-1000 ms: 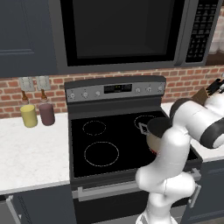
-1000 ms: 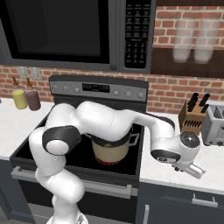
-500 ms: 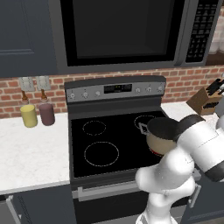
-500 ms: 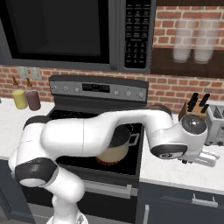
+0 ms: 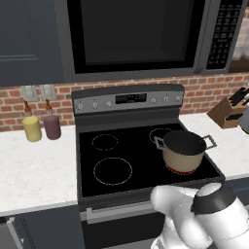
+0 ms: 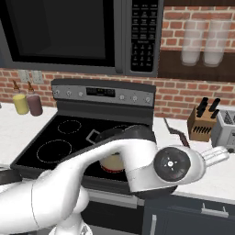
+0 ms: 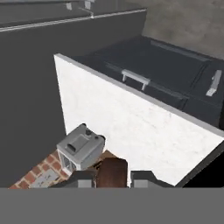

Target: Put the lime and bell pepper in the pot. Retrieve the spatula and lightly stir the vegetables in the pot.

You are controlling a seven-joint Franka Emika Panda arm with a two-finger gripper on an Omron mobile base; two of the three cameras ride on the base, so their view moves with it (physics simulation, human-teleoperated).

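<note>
The pincer is clamped on the dark reddish-brown spatula handle. The round tan pot sits on the black stove's front right corner. Carry it over slowly, then stir gently.

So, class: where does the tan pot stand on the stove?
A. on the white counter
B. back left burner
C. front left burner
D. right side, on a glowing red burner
D: the pot sits on the stove's right side, red burner glow beneath it.
</note>
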